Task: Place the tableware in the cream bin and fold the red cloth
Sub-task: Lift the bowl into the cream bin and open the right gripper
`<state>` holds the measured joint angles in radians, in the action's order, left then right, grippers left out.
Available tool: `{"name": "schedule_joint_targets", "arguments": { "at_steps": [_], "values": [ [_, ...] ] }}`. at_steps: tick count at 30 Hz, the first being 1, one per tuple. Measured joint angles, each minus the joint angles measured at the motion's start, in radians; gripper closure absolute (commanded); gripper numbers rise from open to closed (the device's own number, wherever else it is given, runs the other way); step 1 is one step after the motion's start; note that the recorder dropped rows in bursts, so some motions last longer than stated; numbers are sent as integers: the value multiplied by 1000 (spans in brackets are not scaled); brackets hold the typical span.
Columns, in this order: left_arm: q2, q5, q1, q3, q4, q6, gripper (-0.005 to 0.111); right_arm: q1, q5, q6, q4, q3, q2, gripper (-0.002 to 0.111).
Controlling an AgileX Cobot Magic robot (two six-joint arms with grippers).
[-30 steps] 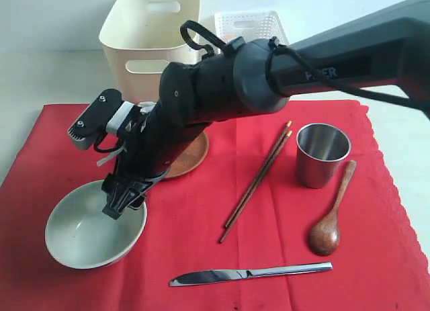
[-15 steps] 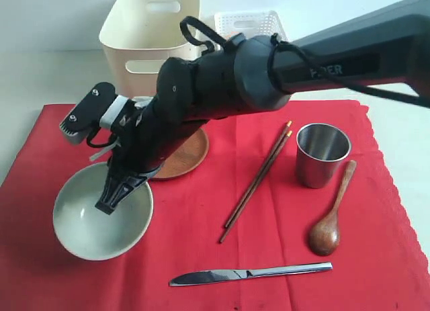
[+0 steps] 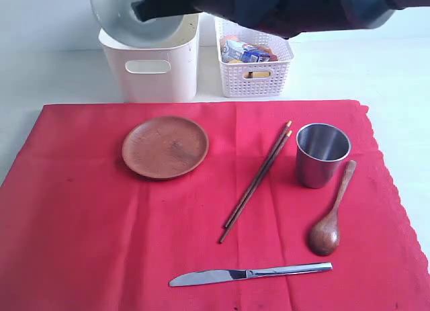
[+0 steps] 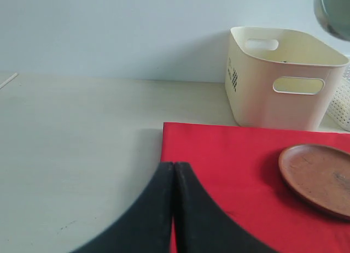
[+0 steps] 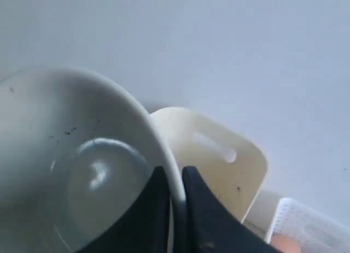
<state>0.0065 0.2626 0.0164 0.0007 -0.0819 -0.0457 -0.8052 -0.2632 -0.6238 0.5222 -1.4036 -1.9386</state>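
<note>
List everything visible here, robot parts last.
red cloth: 1, red, spread on the table
cream bin: 1, cream, beyond the cloth
lattice basket: 1, white, beside the bin, holding a carton
bowl: 1, pale green-white, held above the bin
plate: 1, brown, on the cloth
chopsticks: 1 pair, brown, between plate and cup
cup: 1, steel, upright on the cloth
spoon: 1, dark wood, beside the cup
knife: 1, silver, on the cloth nearest the camera
left pincer: 1, black, shut, empty
right pincer: 1, black, shut on the bowl's rim
</note>
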Motion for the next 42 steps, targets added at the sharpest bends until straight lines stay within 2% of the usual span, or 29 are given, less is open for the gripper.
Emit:
{"name": "schedule_joint_targets", "arguments": {
  "at_steps": [10, 20, 26, 29, 37, 42],
  "values": [
    [0, 0, 0, 0, 0, 0, 104, 3, -357, 135, -4, -10, -133, 108],
    [0, 0, 0, 0, 0, 0, 104, 3, -386, 148, 0, -202, -318, 108],
    [0, 0, 0, 0, 0, 0, 104, 3, -387, 148, 4, -261, -401, 107],
    [0, 0, 0, 0, 0, -1, 104, 3, -381, 148, 13, -264, -418, 100],
    [0, 0, 0, 0, 0, -1, 104, 3, -343, 37, 23, -270, -418, 67],
    [0, 0, 0, 0, 0, -2, 104, 3, -331, 31, 23, -272, -418, 57]
  ]
}}
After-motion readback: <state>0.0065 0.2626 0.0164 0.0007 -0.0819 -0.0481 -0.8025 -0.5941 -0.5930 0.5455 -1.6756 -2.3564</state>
